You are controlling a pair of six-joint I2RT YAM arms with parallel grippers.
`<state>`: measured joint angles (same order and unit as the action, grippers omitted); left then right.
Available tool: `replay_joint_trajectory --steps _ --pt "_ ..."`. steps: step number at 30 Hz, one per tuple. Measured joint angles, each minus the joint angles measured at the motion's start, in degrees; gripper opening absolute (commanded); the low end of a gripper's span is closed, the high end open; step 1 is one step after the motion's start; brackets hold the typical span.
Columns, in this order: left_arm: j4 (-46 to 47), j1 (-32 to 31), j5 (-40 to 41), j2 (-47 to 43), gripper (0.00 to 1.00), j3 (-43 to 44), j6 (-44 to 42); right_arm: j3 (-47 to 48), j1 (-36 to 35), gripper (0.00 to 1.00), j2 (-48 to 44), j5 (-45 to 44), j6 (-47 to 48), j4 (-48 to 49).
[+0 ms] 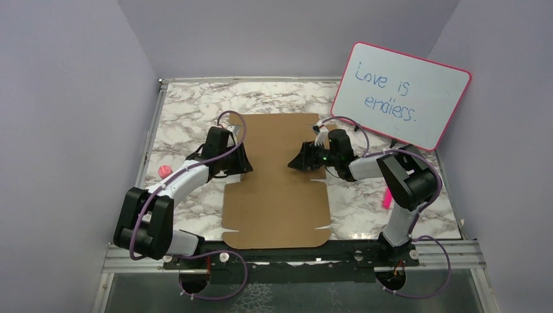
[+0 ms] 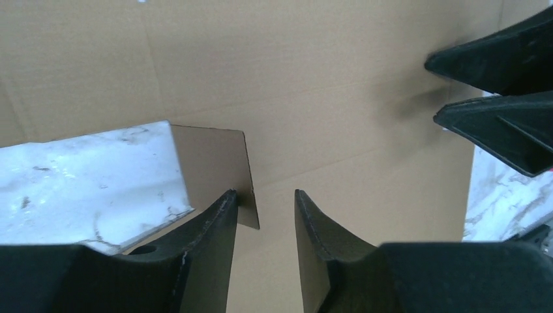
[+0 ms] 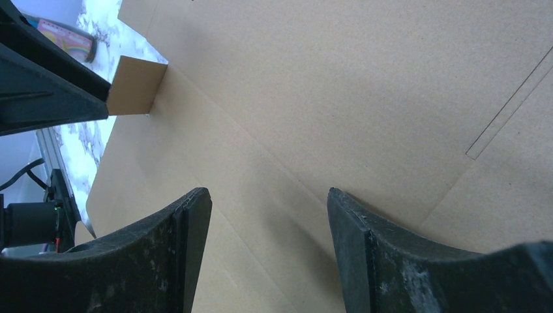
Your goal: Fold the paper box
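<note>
Beside left tool (image 2: 264, 193): paper box (image 2: 339, 98) flap (image 2: 212, 160) upright (hidden overhead).

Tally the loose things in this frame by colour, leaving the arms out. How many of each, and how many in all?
Brown: 1, the paper box
White with a pink rim: 1, the whiteboard
Pink: 2, a round thing and a stick
Total: 4

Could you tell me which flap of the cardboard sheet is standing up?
The small flap on the left edge of the paper box, beside the left gripper; it stands raised while the other panels lie flat.
</note>
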<state>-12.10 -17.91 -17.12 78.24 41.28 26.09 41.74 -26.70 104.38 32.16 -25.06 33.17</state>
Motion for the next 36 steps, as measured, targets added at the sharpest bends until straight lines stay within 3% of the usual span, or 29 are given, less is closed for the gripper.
replay_joint_trajectory --steps 7,19,28,36 --pt "-5.38 2.21 3.89 -0.02 0.47 6.80 -4.31 0.00 0.00 0.71 0.00 0.00 0.00 0.00" --pt "-7.63 18.47 5.09 3.34 0.60 15.93 -12.33 0.00 0.00 0.71 -0.02 -0.02 0.00 0.00" --pt "-7.76 25.75 -0.24 20.15 0.60 24.06 -15.21 0.00 0.00 0.71 -0.02 -0.02 0.00 0.00" --pt "-8.92 26.40 -6.19 28.59 0.49 28.50 -17.55 0.00 0.00 0.71 -0.02 0.00 0.00 0.04"
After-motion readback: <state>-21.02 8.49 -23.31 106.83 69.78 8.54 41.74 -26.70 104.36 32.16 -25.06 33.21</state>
